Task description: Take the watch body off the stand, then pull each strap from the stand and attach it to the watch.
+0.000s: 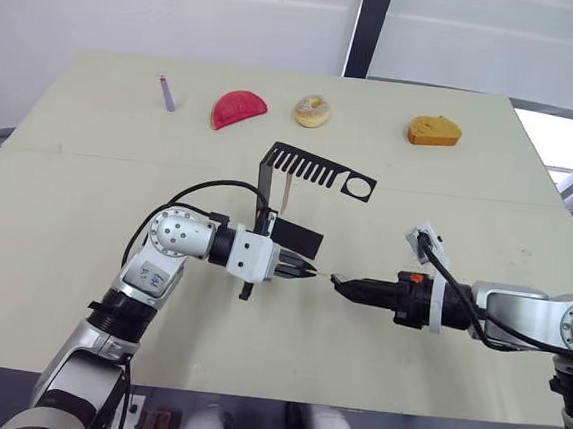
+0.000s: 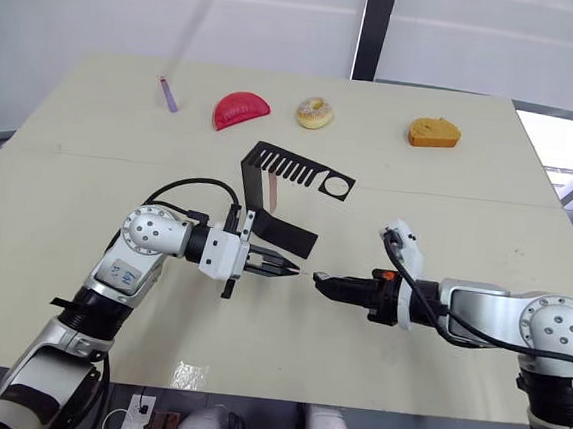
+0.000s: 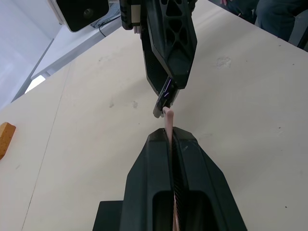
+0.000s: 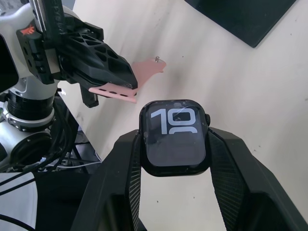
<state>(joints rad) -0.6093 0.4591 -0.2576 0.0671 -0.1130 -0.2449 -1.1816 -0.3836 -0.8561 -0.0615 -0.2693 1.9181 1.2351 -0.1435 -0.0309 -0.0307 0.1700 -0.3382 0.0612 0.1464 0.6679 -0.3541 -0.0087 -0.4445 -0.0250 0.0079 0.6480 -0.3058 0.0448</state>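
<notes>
Over the middle of the table [image 1: 52, 254], nearer its front edge than its back, the two grippers are pointing tip to tip, just apart. The head views are giving only the black fingertips; the wrist views are showing what they carry. In the right wrist view the right gripper [image 4: 174, 159] is clenching the watch body [image 4: 174, 138] by its sides, screen up, light digits lit. In that same view the left gripper [image 4: 113, 79] is pinching a pink strap [image 4: 144, 72] flat between its fingers, the free end with its small metal pin sticking out toward the watch, near it but not touching. The left wrist view is showing the strap edge-on, a thin pale tip poking from the pressed-together fingers [image 3: 159, 183] toward the right gripper's tips.

The stand [image 1: 284, 189] is sitting just behind the left gripper, near the table's centre, its comb arm reaching toward the right edge. The head views are showing a second strap [image 1: 284, 192] hanging from one comb slot.

Along the back edge are lying a purple stick [image 1: 167, 93], a red slice [image 1: 238, 109], a doughnut [image 1: 313, 110] and an orange piece of bread [image 1: 434, 131].
</notes>
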